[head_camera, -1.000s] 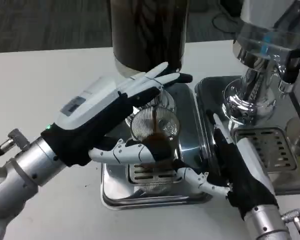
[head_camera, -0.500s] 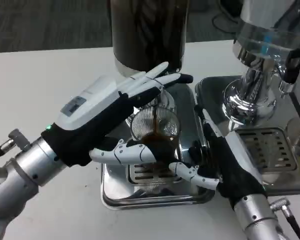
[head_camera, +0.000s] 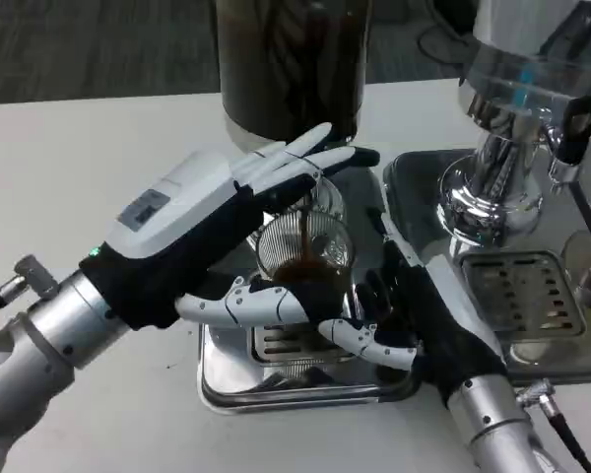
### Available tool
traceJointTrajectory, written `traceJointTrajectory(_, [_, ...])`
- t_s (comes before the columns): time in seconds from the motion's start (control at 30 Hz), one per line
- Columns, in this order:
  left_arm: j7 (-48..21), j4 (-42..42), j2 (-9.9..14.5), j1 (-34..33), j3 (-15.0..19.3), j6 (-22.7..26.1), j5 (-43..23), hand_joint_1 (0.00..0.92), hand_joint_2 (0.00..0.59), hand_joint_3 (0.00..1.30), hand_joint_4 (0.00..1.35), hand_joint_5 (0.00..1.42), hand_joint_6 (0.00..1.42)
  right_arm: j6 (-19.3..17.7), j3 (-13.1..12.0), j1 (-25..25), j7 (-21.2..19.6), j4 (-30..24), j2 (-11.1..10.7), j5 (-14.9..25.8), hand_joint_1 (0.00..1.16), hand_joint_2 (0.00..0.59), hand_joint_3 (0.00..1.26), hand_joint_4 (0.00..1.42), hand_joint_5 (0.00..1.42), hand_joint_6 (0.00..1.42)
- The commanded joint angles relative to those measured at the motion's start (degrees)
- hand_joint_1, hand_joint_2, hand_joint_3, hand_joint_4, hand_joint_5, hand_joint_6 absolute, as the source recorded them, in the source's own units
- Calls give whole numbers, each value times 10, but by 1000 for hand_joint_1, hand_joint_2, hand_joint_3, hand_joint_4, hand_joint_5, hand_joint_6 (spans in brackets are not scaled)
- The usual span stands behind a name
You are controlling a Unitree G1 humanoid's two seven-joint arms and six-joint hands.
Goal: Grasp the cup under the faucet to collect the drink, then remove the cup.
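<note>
Cup: the clear glass cup (head_camera: 305,254) stands on the slotted grate of the steel drip tray (head_camera: 305,384), directly under the faucet of the dark dispenser (head_camera: 291,59). A thin brown stream (head_camera: 304,235) falls into it, and dark drink sits in its lower part.

My left hand: my left hand (head_camera: 212,241) is spread above the cup from the left — the thumb side curls in front of the glass, the long fingers (head_camera: 295,163) reach over and behind its rim toward the faucet. I am not grasping the cup.

My right hand: my right hand (head_camera: 414,315) lies on the right part of the same tray, just beside the cup. Its fingers are apart, one pointing up the tray's right edge, another stretched toward the cup's base. Whether a fingertip touches the glass I cannot tell. It holds nothing — released and spread.

Forearms: my left silver forearm (head_camera: 39,340) comes in from the lower left; my right one (head_camera: 492,434) rises from the bottom edge.

Tray: it rests on the white table (head_camera: 89,158), its near rim bare in front of both hands.

Right of it: a second tray with its own grate (head_camera: 517,296) and a chrome dispenser (head_camera: 512,128) with a clear upper body stand just beside the first.
</note>
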Motion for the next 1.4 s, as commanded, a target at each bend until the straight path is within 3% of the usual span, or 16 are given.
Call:
traceJointTrajectory(0.03, [7, -10, 5, 26, 6, 2, 23, 0, 142, 99, 0, 87, 8, -14, -1, -4, -2, 6, 4, 5, 691, 176, 0, 0, 0, 82])
traceJointTrajectory(0.47, [118, -40, -19, 82, 104, 40, 64, 0, 143, 84, 0, 93, 10, -23, -8, -8, -4, 11, 10, 23, 675, 183, 0, 0, 0, 93])
traceJointTrajectory(0.6, [185, -6, -38, 114, 152, -5, 52, 0, 143, 146, 16, 189, 96, -55, -10, 2, -40, 29, 27, 22, 672, 185, 0, 0, 0, 95])
traceJointTrajectory(0.77, [263, 52, -65, 173, 206, -60, 50, 0, 145, 195, 68, 251, 138, -53, -8, 3, -28, 29, 25, 23, 670, 186, 0, 0, 0, 98])
traceJointTrajectory(0.87, [285, 77, -70, 195, 217, -73, 55, 0, 146, 218, 99, 287, 167, -63, -4, 8, -9, 24, 25, 42, 669, 186, 0, 0, 0, 98])
traceJointTrajectory(1.03, [289, 137, -78, 217, 212, -78, 32, 0, 157, 236, 122, 323, 188, -79, -5, 11, -10, 30, 30, 53, 634, 185, 0, 0, 0, 69])
traceJointTrajectory(1.23, [180, 251, -78, 194, 194, -106, -130, 0, 168, 249, 145, 344, 205, -110, -1, -3, -46, 72, 51, 42, 573, 161, 0, 0, 0, 50])
traceJointTrajectory(1.4, [137, 277, -74, 185, 200, -110, -165, 0, 169, 250, 167, 361, 208, -131, 5, -10, -59, 95, 56, 32, 573, 160, 0, 0, 0, 41])
